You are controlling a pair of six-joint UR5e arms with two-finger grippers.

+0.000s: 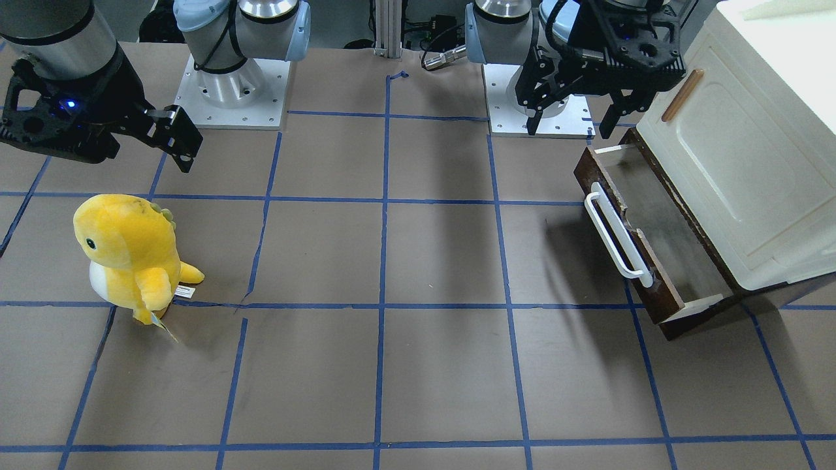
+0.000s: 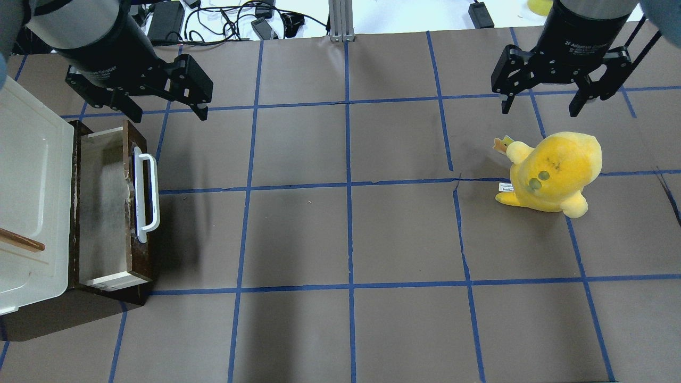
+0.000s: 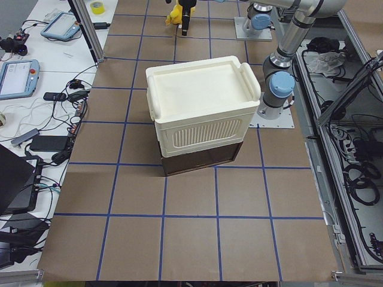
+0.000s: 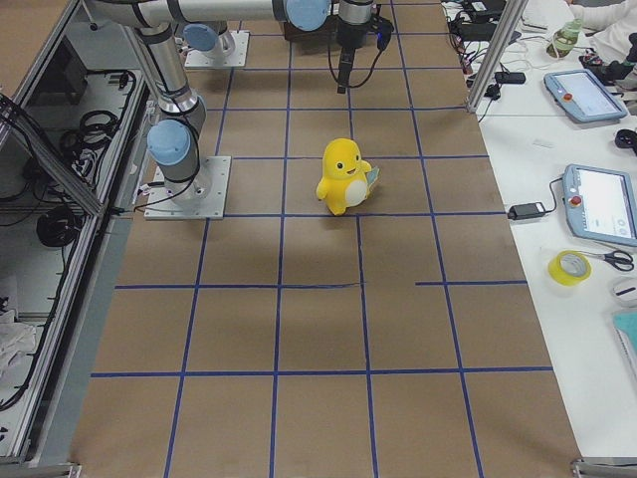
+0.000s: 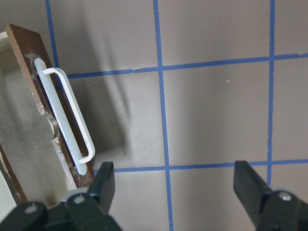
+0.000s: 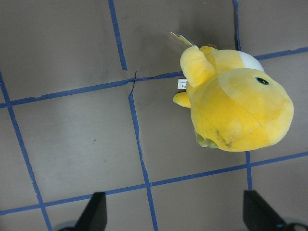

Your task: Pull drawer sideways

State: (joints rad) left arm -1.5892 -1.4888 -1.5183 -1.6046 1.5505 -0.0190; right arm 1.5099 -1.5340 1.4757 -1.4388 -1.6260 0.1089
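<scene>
The dark brown drawer (image 2: 139, 266) stands pulled out from under the cream cabinet (image 2: 32, 175) at the table's left; it also shows in the front view (image 1: 659, 307). Its long white bar handle (image 2: 146, 198) (image 1: 614, 236) (image 5: 67, 115) faces the table's middle. The drawer's grey-brown floor (image 2: 104, 213) holds nothing. My left gripper (image 2: 165, 109) (image 1: 571, 121) hangs open above the table just beyond the drawer's far end, touching nothing; one fingertip shows beside the handle's end in the left wrist view. My right gripper (image 2: 541, 103) is open and empty above the table's far right.
A yellow plush toy (image 2: 553, 171) (image 6: 236, 103) (image 4: 343, 174) stands on the brown paper at the right, just in front of my right gripper. The cabinet door has a small tan handle (image 1: 682, 94). Blue tape lines grid the table (image 2: 346, 234).
</scene>
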